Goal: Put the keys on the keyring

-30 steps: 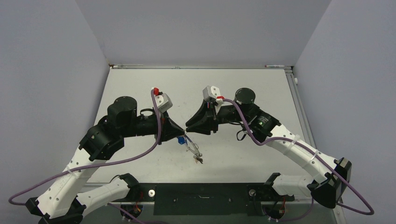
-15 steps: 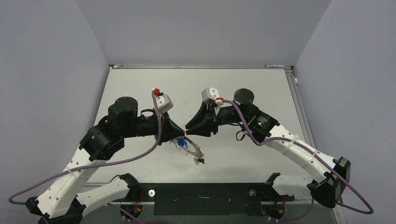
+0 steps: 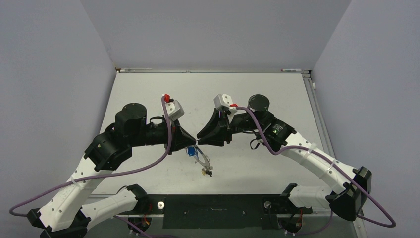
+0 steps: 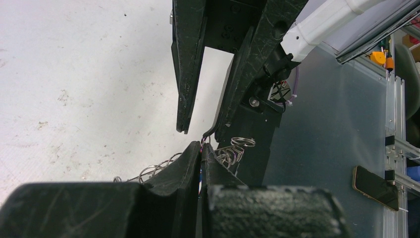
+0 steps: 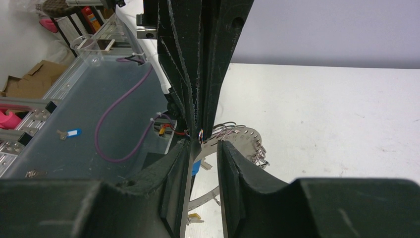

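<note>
The keyring (image 3: 202,159) is a flat silvery hoop with punched holes and small wire rings. It hangs above the table between the two gripper tips. A blue-headed key (image 3: 190,151) and a yellow-headed key (image 3: 203,172) dangle from it. My left gripper (image 3: 194,144) is shut on the hoop's top edge; in the left wrist view (image 4: 201,148) the jaws are pressed on a thin strip. My right gripper (image 3: 199,140) meets it tip to tip and is open. The right wrist view shows the right gripper (image 5: 204,146) straddling the hoop (image 5: 245,135), with the blue key (image 5: 197,167) and yellow key (image 5: 194,216) below.
The white table (image 3: 277,99) has grey walls on three sides. The black base plate (image 3: 213,206) lies along the near edge between the arm bases. A blue-tagged key (image 5: 69,133) lies off the table on the grey side surface.
The two gripper tips have stayed close to each other. The hanging keyring has swung, and its lower end with the yellow key has moved from the right back toward the left.
</note>
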